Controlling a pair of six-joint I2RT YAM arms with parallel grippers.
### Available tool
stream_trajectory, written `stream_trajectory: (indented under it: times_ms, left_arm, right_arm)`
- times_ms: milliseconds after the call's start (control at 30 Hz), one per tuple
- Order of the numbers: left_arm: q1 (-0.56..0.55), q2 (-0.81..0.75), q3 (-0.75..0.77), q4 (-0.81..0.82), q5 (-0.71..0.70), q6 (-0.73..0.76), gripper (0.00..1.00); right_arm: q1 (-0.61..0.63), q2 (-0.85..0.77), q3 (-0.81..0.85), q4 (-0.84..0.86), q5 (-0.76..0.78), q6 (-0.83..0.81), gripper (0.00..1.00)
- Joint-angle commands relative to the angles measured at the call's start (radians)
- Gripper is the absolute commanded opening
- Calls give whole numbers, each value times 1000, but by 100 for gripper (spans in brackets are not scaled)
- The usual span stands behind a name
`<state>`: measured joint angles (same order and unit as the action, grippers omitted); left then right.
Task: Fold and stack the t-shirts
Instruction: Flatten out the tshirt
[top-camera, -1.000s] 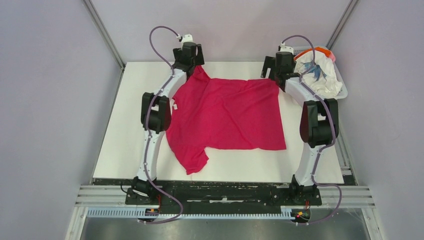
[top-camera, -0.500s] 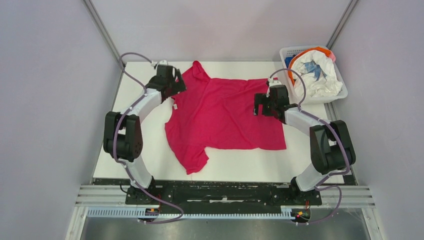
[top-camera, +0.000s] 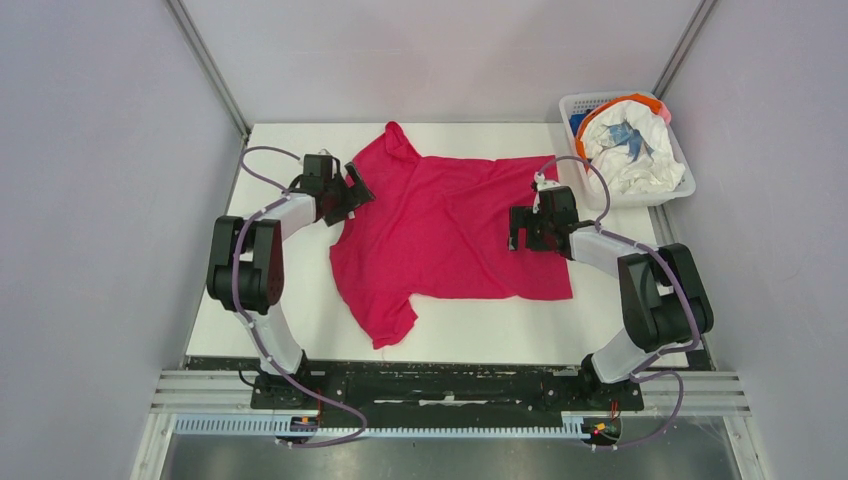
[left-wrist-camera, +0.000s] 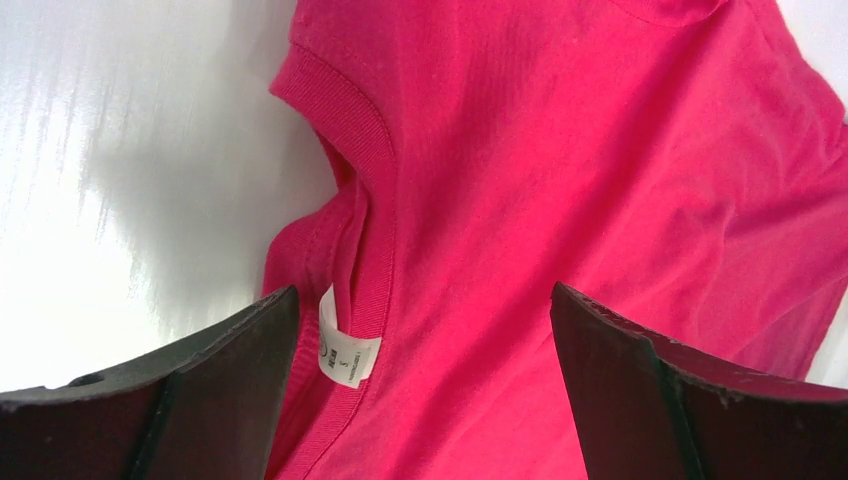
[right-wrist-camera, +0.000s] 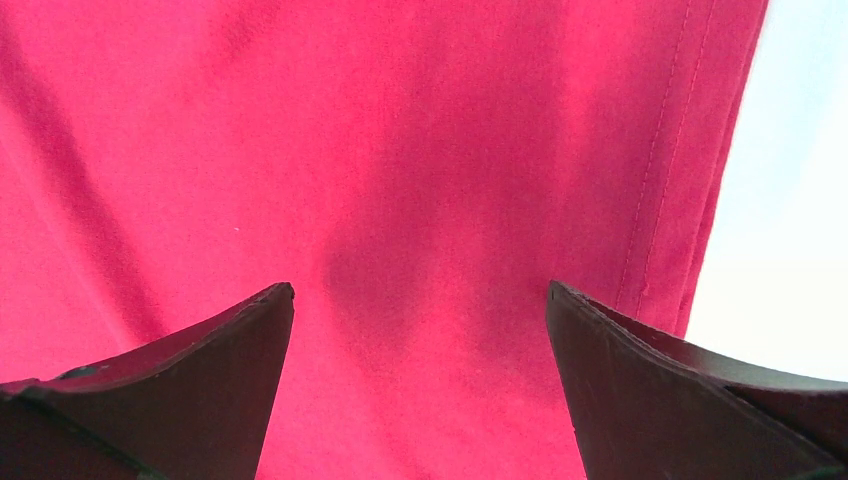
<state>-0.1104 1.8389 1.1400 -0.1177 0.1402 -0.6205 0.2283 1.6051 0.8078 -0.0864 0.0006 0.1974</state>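
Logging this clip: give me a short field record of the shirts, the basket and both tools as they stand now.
table shirt: magenta-red t-shirt, spread out unfolded, collar toward the left arm
neck tag: white, showing inside the collar
left tool: open, above the collar
right tool: open, above the hem side
basket: far right corner, holding a white shirt with blue print

White table (top-camera: 250, 290): magenta-red t-shirt (top-camera: 450, 230) spread on middle; white basket (top-camera: 686, 184) at far-right corner.
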Motion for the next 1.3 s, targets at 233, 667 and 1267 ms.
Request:
stream_trajectory:
  times_ms: [233,667,1267]
  left_arm:
    - [1,69,7,58,-2,-75,100]
    - [7,30,13,-195,-369,-58,100]
    - [3,-124,133,-249,-239,-17,100]
  right_arm:
    - [2,-25,-15,3,35,-2,98]
    - [2,-55,-51,5,43,-11,98]
    - [0,-277,-101,60,65,38,98]
